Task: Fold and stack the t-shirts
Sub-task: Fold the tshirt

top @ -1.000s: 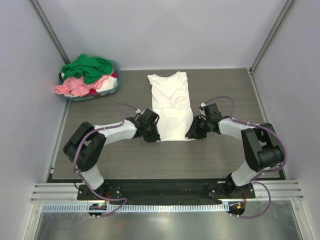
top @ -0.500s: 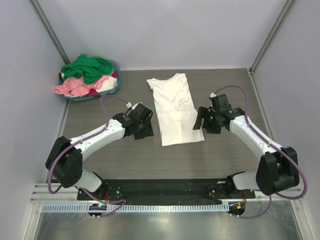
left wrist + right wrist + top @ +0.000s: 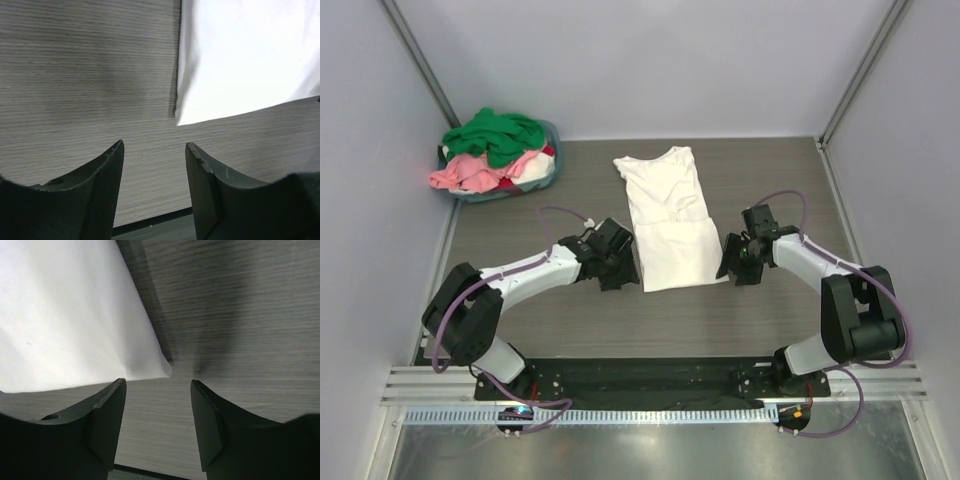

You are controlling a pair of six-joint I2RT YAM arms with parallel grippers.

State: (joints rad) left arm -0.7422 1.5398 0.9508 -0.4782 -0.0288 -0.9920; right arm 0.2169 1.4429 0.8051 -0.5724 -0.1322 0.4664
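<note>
- Left gripper point(image 3: 625, 272) and right gripper point(image 3: 733, 266) sit low beside the near corners of the white shirt point(image 3: 670, 225). It lies flat on the table point(image 3: 780, 180). Coloured shirts point(image 3: 495, 140) are heaped in the basket point(image 3: 552, 172).
- Left wrist: fingers point(image 3: 100, 190) are apart and empty, shirt corner just ahead.
- Right wrist: fingers point(image 3: 105, 425) also apart, empty, corner just ahead.

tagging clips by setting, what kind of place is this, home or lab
Most likely a lab robot cell, not a home: plain grey walls with metal corner posts box in the table, two robot arms are bolted to a black plate at its near edge.
</note>
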